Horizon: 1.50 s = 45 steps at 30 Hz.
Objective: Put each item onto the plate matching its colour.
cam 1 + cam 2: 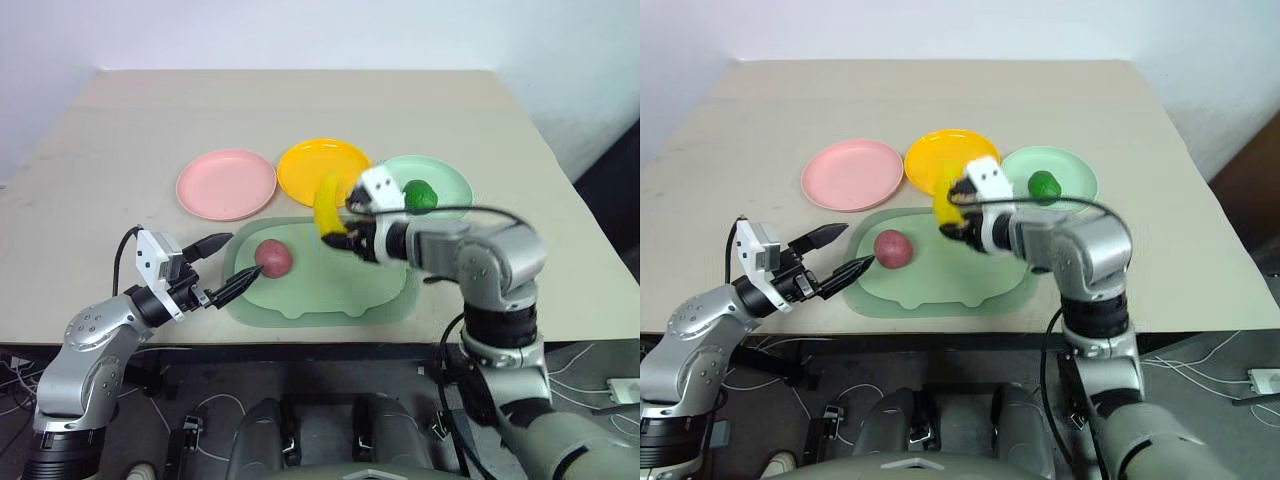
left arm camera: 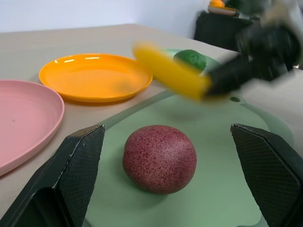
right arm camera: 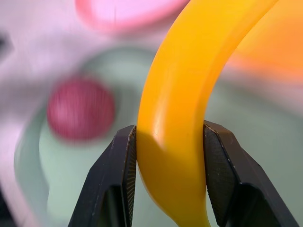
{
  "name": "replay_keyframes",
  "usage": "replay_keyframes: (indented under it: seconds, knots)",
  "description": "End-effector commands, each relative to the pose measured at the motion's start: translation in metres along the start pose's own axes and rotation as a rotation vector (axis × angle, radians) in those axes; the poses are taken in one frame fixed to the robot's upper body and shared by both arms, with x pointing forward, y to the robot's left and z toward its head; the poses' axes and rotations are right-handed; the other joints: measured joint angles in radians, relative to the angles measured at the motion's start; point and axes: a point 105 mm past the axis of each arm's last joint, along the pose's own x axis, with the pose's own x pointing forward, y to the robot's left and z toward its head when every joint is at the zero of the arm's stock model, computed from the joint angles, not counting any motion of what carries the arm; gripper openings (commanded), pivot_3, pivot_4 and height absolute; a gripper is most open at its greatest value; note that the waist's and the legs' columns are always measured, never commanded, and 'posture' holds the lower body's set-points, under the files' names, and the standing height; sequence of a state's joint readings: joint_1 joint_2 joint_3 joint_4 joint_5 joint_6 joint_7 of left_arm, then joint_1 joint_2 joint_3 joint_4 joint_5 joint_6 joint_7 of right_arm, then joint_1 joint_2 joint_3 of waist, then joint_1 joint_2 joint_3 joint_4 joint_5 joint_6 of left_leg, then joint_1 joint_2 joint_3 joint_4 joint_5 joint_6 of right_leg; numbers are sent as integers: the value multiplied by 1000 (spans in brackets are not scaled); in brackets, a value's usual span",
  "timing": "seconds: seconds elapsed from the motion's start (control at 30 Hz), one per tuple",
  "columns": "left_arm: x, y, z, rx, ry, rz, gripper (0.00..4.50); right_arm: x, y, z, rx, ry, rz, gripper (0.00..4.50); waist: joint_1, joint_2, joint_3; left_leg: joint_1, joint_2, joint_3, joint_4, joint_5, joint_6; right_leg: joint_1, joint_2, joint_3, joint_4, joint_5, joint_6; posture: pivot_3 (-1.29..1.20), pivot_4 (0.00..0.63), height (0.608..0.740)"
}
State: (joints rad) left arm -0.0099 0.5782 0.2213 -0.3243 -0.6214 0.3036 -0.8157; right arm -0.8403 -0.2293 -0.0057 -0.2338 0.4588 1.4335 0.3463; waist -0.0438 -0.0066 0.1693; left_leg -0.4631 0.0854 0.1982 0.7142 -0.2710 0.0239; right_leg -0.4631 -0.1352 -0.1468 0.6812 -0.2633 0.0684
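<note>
Yellow plastic filled the space between my right gripper's (image 3: 165,182) two black fingers: I had the banana (image 1: 328,205) clamped by its lower end, lifted clear of the pale-green tray (image 1: 385,290), with its free end curving up and away from the gripper toward the yellow plate (image 1: 322,169). That plate lay just beyond the gripper, the pink plate (image 1: 226,183) off to its left, and the mint green plate (image 1: 448,180) to its right, already carrying the dark-green vegetable (image 1: 419,194). The reddish-purple fruit (image 2: 159,158) sat on the tray in front of my left gripper (image 1: 222,267), whose fingers stood wide apart and held nothing.

The main risk, as I judged it, was the hold itself. The fingers pinched a smooth, rounded, curved surface near one end, so the long free part could swing or slip out if I moved sharply, and the banana might then drop on the tray or roll against the fruit. A release too near the plate's rim could also leave it hanging half off.

Room looked good. The yellow plate was bare, the way to it from the gripper was open, and the neighbouring plates sat close on each side, so drifting sideways was what I had to avoid. The counter (image 1: 300,100) beyond was open.
</note>
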Motion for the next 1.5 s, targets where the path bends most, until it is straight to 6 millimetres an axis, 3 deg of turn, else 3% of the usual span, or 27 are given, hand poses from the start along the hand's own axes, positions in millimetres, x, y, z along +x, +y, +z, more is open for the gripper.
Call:
replay_keyframes:
  seconds: [0.03, 0.17, 0.3, 0.4, 0.6, 0.8, 1.03, 1.17, 1.3, 1.4, 1.5]
  knots:
    - [0, -1, 11, 32, -36, 0, 4500, 13, -13, 25, -29, -71, -6, 1609, -1, 0, 0, 0, 0, 0, 0, 0, 0, 0, 0, 0, 0, 0, 0, 0, 150, 695]
    - [2, -1, 11, 32, -37, -1, 4500, 27, -21, 30, -49, -74, -10, 1609, 1, 0, 0, 0, 0, 1, 0, 0, 0, 0, 0, 0, 0, 0, 0, 0, 150, 695]
    - [3, -3, 13, 36, -44, -1, 4500, 68, -40, 48, -49, -87, -68, 1609, -8, 1, 1, 0, 0, 3, 0, 0, 0, -1, 0, 1, 1, 0, 0, 0, 150, 695]
    - [1, -2, 11, 38, -40, 5, 4500, 82, -51, 54, -37, -99, -120, 1609, -12, 1, 1, 0, 0, 4, -1, 1, 0, -2, 1, 2, 1, 0, 0, 0, 150, 695]
    - [-3, -3, 10, 41, -41, 22, 4500, 94, -61, 50, -28, -88, -203, 1609, -7, 1, 1, -2, 0, 7, -1, 1, 0, -3, 1, 2, 0, -1, 1, 0, 150, 695]
    - [-5, -6, 7, 38, -42, 36, 4500, 102, -54, 44, -38, -79, -198, 1609, -14, 1, 1, -1, 0, 6, -1, 1, 0, -4, 1, 3, 2, -1, 1, 0, 150, 695]
    - [-7, -6, 7, 41, -42, 48, 4500, 100, -53, 55, -47, -122, -204, 3946, -16, 1, 1, -1, 0, 6, -1, 1, 0, -4, 1, 3, 2, -1, 1, 0, 150, 695]
    - [-7, -7, 9, 40, -48, 50, 4500, 96, -54, 63, -74, -155, -186, 3946, -17, 1, 1, -1, 0, 6, -1, 1, 0, -4, 1, 3, 2, -1, 1, 0, 150, 695]
    - [-6, -7, 13, 40, -56, 51, 4500, 86, -45, 84, -104, -275, -75, 3946, -18, 1, 1, -1, 0, 6, -1, 1, 0, -4, 1, 3, 2, -1, 1, 0, 150, 695]
    - [-4, -7, 15, 41, -60, 50, 4500, 68, -33, 93, -136, -410, 38, 3946, -13, 0, 1, -1, 0, 5, -1, 1, 0, -3, 1, 3, 1, -1, 1, 0, 150, 695]
    - [-1, -6, 18, 42, -65, 51, 4500, 38, -19, 81, -185, -585, 87, 3946, 1, 0, 0, -1, 0, 4, -1, 1, 0, -2, 0, 3, 1, -1, 2, 0, 150, 695]
